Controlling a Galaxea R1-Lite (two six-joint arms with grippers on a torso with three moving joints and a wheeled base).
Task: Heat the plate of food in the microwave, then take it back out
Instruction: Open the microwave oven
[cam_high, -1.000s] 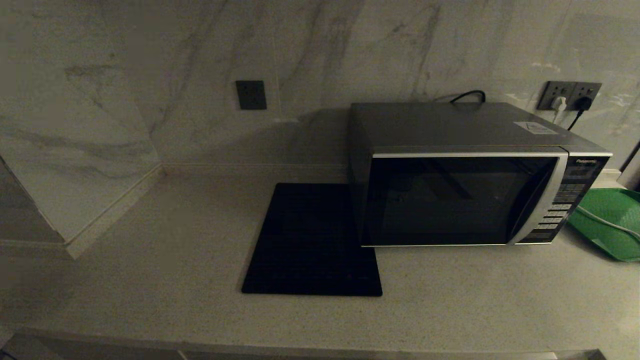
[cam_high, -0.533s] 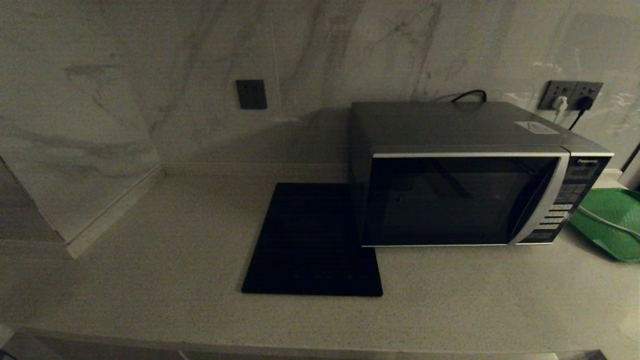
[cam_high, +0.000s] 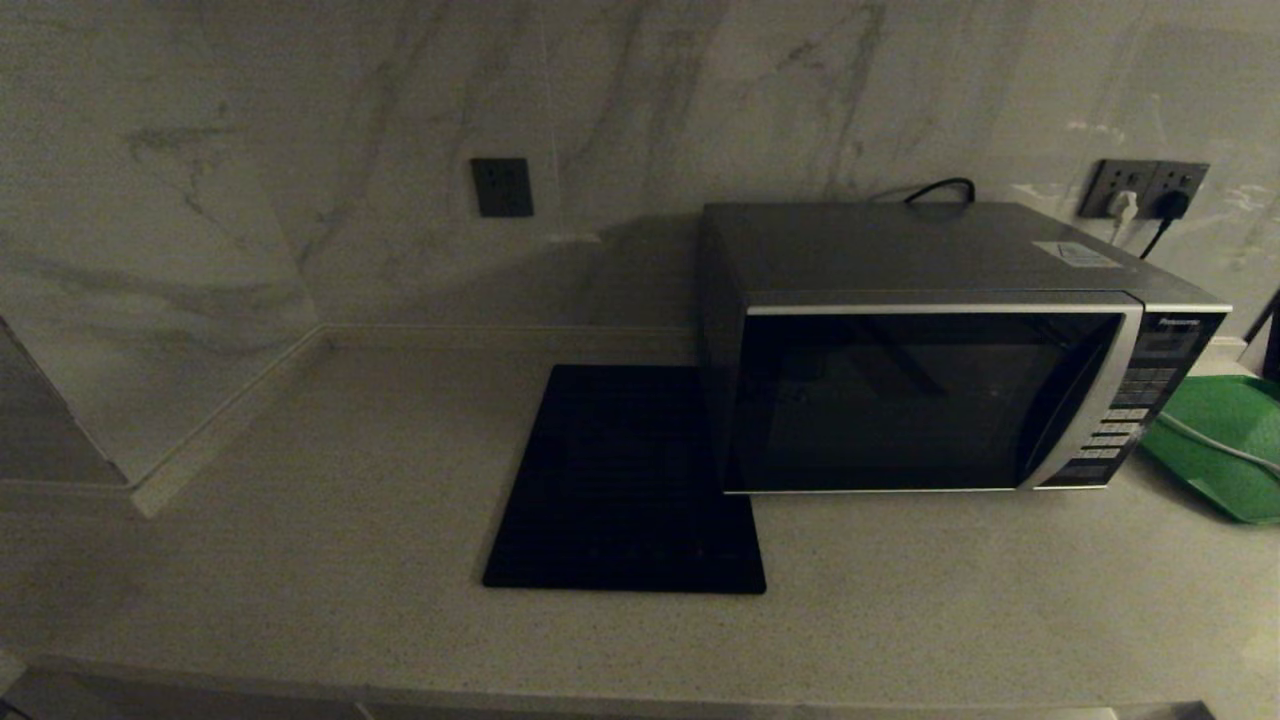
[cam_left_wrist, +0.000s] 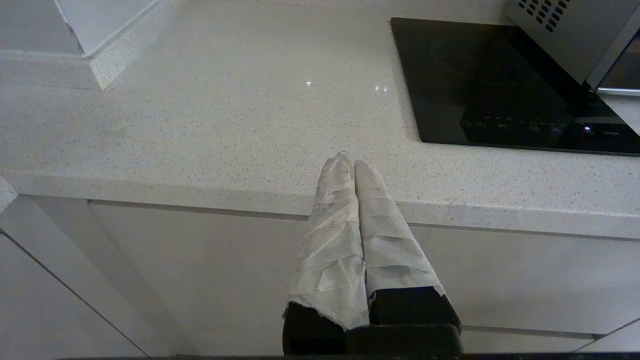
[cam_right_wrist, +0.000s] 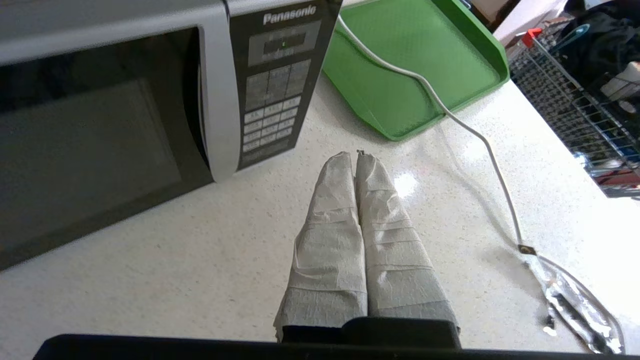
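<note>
The silver-grey Panasonic microwave (cam_high: 930, 350) stands on the counter at the right, its dark glass door closed; its button panel (cam_right_wrist: 272, 95) faces the right wrist view. The plate of food is out of view. My left gripper (cam_left_wrist: 350, 161) is shut and empty, hovering at the counter's front edge, left of the black cooktop. My right gripper (cam_right_wrist: 352, 156) is shut and empty too, low over the counter in front of the microwave's panel. Neither gripper shows in the head view.
A flat black square induction cooktop (cam_high: 625, 480) lies left of the microwave. A green tray (cam_high: 1225, 445) sits to the right, with a white cable (cam_right_wrist: 450, 115) running across it. A wire rack (cam_right_wrist: 575, 95) stands beyond the counter's right end. Wall sockets (cam_high: 1145, 190) are behind.
The head view has shifted very slightly; nothing on the counter has moved.
</note>
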